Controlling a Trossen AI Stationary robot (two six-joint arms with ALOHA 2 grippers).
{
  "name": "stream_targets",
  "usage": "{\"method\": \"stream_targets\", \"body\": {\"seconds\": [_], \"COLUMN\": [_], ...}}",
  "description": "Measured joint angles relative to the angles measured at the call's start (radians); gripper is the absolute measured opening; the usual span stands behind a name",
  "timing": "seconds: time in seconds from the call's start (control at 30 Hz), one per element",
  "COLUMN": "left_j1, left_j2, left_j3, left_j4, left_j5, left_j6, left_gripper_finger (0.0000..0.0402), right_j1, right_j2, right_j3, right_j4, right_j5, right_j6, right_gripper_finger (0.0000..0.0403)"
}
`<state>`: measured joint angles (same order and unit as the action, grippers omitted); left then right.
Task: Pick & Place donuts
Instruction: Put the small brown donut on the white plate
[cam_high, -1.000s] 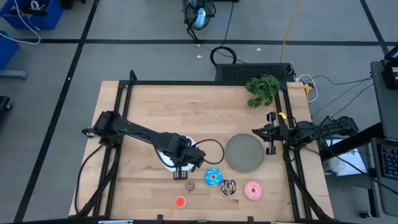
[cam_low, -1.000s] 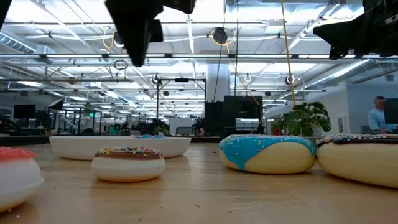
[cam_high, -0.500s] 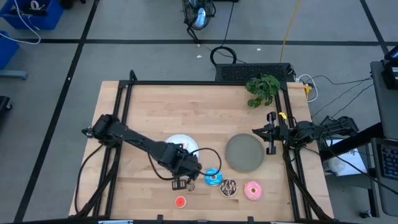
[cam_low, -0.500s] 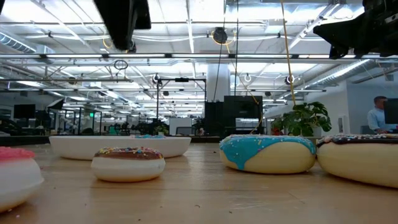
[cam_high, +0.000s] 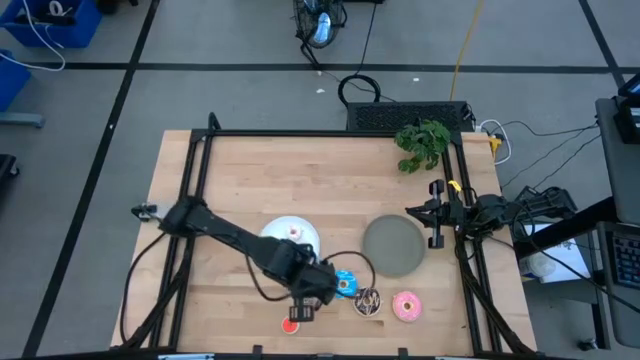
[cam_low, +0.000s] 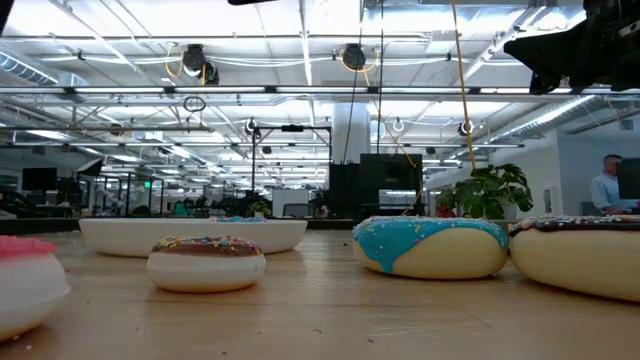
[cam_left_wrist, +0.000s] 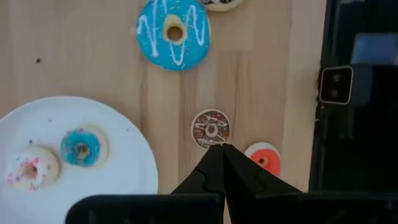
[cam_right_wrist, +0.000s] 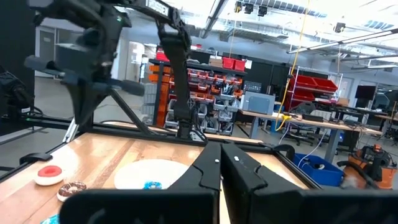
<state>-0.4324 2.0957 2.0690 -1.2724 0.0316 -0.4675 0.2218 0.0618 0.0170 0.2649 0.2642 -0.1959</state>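
Wooden tabletop (cam_high: 300, 170), framed in black rails, is seen from above with both arms over it. Along the near edge, a small red donut (cam_high: 289, 325) is found nearest, partly covered by the left gripper (cam_high: 303, 310), which is held above the small brown donut (cam_left_wrist: 211, 127); in the left wrist view its jaws are seen closed, tips together, holding nothing, directly over the brown donut's near rim. Just beside these, a row is formed by the large blue donut (cam_high: 346, 283), the dark chocolate sprinkled donut (cam_high: 368, 301) and the pink donut (cam_high: 406, 306); the blue one is partly overlapped by the left arm.

Farther back, a white plate (cam_high: 285, 235) is noted left of centre, carrying a white-pink small donut (cam_left_wrist: 28, 170) and a small blue donut (cam_left_wrist: 81, 147), set side by side and apart. A grey plate (cam_high: 393, 246) is located to its right.

At the right rail, the right gripper (cam_high: 437, 214) is parked clear of all donuts, its jaws seen closed in the right wrist view. A green plant (cam_high: 423, 143) is recorded at the far right corner.
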Motion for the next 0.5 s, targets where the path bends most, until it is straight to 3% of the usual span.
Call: {"method": "stream_targets", "body": {"seconds": [0.2, 0.5], "left_j1": [-0.02, -0.028], "left_j2": [0.126, 0.139], "left_j3": [0.146, 0.152], "left_j4": [-0.113, -0.118], "left_j5": [-0.002, -0.039], "left_j6": [0.027, 0.057], "left_gripper_finger": [0.0001, 0.0001], "right_j1": [0.0, 0.0], "right_j2": [0.0, 0.0], "right_j3": [0.0, 0.0], "right_j4": [-0.004, -0.006], "right_j5": [0.0, 0.0], "right_j6": [0.0, 0.0], "right_gripper_finger": [0.0, 0.0]}}
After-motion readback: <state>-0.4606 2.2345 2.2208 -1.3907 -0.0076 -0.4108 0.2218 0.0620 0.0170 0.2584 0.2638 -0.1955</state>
